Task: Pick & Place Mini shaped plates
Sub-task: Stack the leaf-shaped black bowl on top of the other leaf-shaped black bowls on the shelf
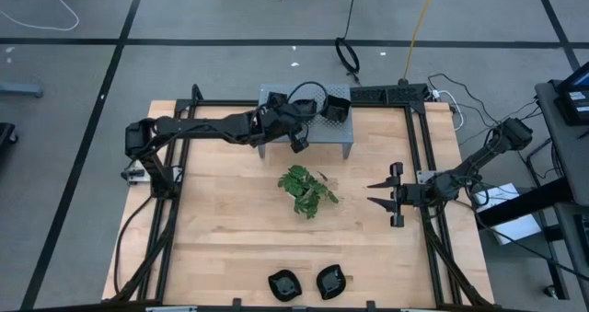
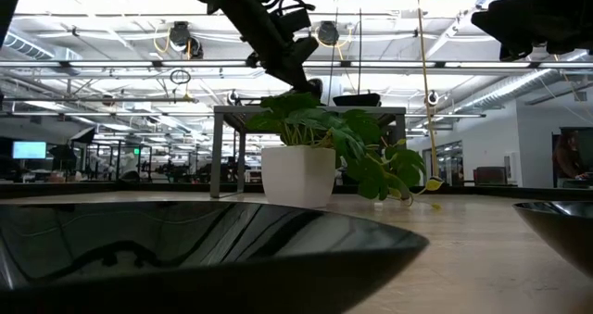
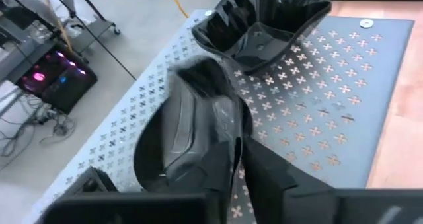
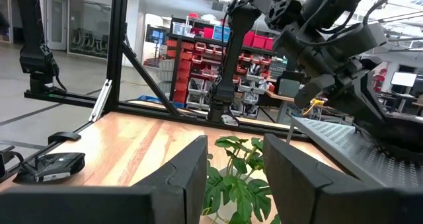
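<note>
Glossy, thin, likely slippery plate (image 3: pixel 192 135) suits a rim pinch; left end effector (image 3: pixel 238 178) pinches its rim over the stand (image 3: pixel 344 118), frame centre; right end effector (image 1: pixel 379 194) waits spread

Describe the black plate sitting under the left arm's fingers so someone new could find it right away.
Find the grey perforated metal stand at the table's far edge, behind the green leafy plant. Three glossy black plates sit on it. The one meant is the rounder plate directly under the left gripper; its neighbour, the larger square plate, sits farther along, clear of the fingers.
</note>
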You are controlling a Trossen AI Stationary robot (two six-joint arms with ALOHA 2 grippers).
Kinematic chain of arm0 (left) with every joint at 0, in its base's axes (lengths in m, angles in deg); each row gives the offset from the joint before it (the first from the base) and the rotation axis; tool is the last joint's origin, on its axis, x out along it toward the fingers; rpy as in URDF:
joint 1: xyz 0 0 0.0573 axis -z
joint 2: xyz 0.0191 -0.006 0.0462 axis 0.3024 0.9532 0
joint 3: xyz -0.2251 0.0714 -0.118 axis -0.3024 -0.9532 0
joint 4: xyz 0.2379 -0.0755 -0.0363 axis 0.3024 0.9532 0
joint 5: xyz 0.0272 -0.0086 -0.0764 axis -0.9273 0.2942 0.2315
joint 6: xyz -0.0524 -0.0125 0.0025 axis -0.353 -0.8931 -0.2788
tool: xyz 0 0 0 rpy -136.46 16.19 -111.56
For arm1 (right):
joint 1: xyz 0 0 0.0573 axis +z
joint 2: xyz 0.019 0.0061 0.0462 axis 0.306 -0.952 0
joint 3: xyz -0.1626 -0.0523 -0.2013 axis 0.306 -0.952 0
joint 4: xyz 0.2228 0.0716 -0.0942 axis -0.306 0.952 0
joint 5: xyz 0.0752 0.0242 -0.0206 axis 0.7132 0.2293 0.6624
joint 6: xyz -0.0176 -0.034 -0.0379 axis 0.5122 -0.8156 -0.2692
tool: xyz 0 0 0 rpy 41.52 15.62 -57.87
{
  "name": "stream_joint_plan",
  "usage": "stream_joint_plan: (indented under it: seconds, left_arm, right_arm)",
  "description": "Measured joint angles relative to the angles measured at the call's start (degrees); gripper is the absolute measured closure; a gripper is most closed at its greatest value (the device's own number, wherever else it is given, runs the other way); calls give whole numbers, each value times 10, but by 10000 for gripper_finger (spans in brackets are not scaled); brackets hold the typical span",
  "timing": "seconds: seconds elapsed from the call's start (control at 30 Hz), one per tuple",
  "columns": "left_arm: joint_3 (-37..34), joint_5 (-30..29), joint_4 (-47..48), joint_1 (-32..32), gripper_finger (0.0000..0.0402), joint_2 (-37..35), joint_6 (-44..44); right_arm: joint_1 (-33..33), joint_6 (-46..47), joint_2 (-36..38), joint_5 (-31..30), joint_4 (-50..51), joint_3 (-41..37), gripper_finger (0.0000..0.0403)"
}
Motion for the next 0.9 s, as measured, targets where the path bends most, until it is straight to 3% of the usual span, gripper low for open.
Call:
stream_joint_plan:
  seconds: [0.23, 0.43, 0.63, 0.9]
  left_arm:
    - [0, -10, -9, 3, 288, 0, 19]
    - [0, -7, -28, 39, 262, -24, 33]
    - [1, 2, 0, 113, 259, -74, -78]
    - [2, 82, 46, 236, 258, -131, -233]
  right_arm:
    - [0, 0, 0, 0, 0, 0, 268]
    - [0, 0, 0, 0, 0, 0, 268]
    - [0, 0, 0, 0, 0, 0, 268]
    - [0, 0, 0, 0, 0, 0, 268]
